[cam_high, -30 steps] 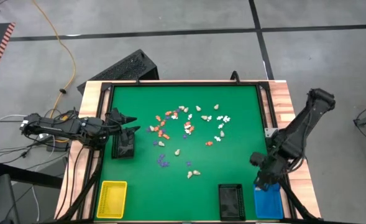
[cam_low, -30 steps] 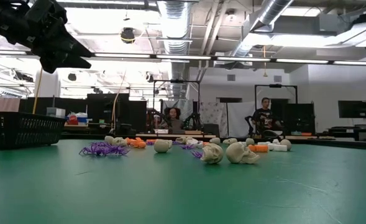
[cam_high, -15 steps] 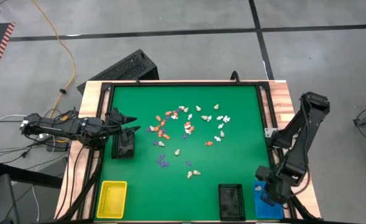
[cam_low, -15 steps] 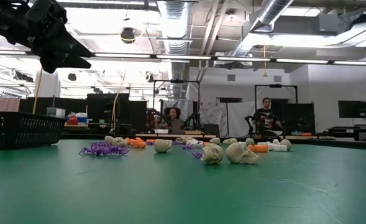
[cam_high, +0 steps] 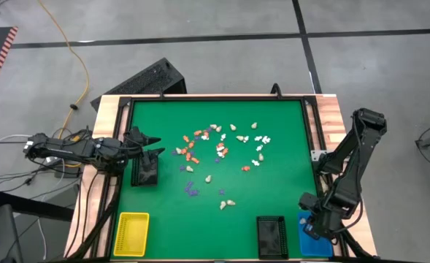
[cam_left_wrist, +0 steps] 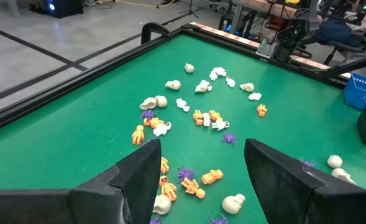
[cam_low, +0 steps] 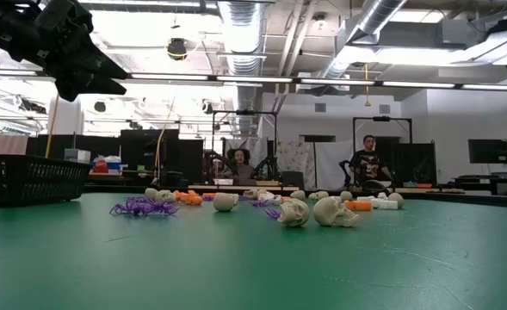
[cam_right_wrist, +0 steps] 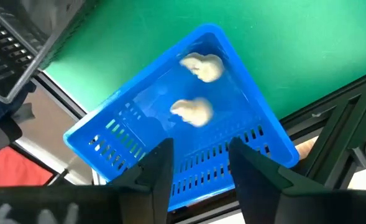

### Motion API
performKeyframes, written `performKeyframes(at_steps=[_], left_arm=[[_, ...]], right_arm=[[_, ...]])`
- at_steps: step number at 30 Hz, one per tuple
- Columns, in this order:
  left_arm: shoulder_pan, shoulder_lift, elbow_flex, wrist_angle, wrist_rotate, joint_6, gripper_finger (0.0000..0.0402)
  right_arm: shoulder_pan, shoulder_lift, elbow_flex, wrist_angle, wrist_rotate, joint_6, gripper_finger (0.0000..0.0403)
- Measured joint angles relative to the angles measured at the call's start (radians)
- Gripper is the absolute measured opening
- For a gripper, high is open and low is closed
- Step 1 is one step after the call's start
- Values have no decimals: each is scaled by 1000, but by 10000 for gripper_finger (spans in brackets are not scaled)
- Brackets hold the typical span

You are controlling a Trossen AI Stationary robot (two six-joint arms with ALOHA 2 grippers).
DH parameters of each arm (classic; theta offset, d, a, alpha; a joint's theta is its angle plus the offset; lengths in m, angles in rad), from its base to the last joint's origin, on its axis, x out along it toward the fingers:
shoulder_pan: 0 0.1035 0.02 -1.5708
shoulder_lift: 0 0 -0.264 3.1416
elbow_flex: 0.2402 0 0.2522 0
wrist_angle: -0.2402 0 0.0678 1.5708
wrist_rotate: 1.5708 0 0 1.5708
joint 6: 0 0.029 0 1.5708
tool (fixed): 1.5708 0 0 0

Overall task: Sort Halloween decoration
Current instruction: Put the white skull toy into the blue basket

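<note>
The right gripper (cam_right_wrist: 198, 162) hovers with its jaws parted and empty over the blue tray (cam_right_wrist: 139, 124) at the table's front right corner, where two cream skulls (cam_right_wrist: 192, 111) lie. The left gripper (cam_left_wrist: 198, 168) waits spread wide at the left edge. Most decorations (cam_high: 222, 150), tiny orange, white, cream and purple figurines, are scattered mid-table, unsorted.

My two arms are dark, jointed and bulky; the left arm (cam_high: 68, 148) trails pale cables (white fittings at its wrist), and each ends in two tapered black fingers (cam_left_wrist: 133, 180).
</note>
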Motion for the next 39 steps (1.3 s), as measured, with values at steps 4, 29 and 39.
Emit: performKeyframes(at_steps=[4,29,39], left_arm=[[0,0,0,0,0,0,221],[0,0,0,0,-3,2,221],[0,0,0,0,-3,-4,221]], right_arm=[[0,0,0,0,2,-1,191],[-622,-21,-3,-92,953,-564,185],[-709,-22,-200,141,979,-549,185]])
